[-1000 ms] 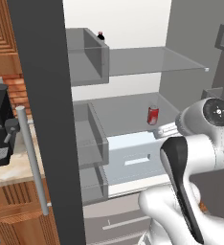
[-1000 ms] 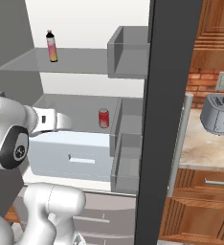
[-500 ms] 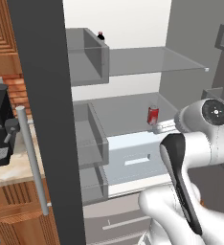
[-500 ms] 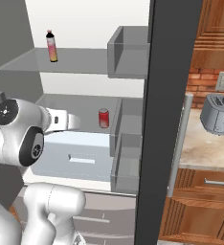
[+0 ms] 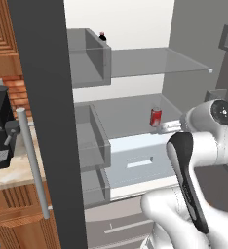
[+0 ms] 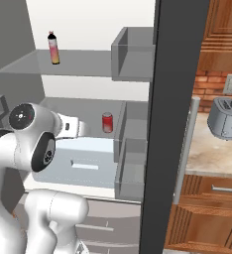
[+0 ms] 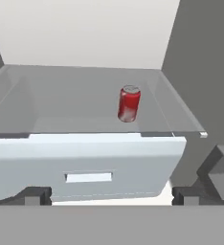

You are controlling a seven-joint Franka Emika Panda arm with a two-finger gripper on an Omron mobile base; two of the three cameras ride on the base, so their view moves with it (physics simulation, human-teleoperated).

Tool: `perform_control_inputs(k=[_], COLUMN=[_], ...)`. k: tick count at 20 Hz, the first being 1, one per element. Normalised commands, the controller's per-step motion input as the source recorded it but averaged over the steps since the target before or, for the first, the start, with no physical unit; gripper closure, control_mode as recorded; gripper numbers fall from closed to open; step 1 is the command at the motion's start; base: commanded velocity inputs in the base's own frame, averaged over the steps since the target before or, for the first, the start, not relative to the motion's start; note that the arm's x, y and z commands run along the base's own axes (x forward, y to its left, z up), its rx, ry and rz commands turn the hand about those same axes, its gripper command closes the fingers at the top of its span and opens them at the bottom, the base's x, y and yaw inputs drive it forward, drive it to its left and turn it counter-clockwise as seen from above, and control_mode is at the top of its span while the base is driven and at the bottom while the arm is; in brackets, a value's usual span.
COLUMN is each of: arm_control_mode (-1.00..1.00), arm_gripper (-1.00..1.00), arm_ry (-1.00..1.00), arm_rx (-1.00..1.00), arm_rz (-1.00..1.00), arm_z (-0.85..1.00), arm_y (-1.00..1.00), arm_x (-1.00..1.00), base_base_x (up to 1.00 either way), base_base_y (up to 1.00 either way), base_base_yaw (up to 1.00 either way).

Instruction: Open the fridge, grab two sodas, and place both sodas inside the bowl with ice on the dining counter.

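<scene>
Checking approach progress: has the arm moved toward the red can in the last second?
Yes. In the right base view the arm has moved right, its gripper now nearer the red can; the can stays put on its shelf.

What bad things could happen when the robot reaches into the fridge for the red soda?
The red soda stands upright and alone on a smooth shelf, so a bump from the open gripper could tip it and let it roll. The white drawer sits just under that shelf, and the gripper might catch its front if it goes in low. The pink bottle is higher up, likely a harder reach.
</scene>
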Motion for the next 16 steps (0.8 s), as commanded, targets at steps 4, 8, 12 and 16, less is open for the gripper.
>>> perform_control_inputs(k=[4, 8, 12, 16], arm_control_mode=[-1.00, -1.00, -1.00, -1.00], arm_gripper=[-1.00, -1.00, -1.00, -1.00], arm_ry=[0.00, -0.03, -0.01, 0.01], arm_rx=[0.05, 0.01, 0.00, 0.00], arm_rz=[-0.03, -0.01, 0.00, 0.00], arm_z=[0.00, 0.00, 0.00, 0.00], arm_y=[-0.23, -0.28, -0.18, -0.09], arm_x=[0.55, 0.46, 0.38, 0.41], base_base_x=[0.00, 0.00, 0.00, 0.00], base_base_y=[0.00, 0.00, 0.00, 0.00], base_base_yaw=[0.00, 0.00, 0.00, 0.00])
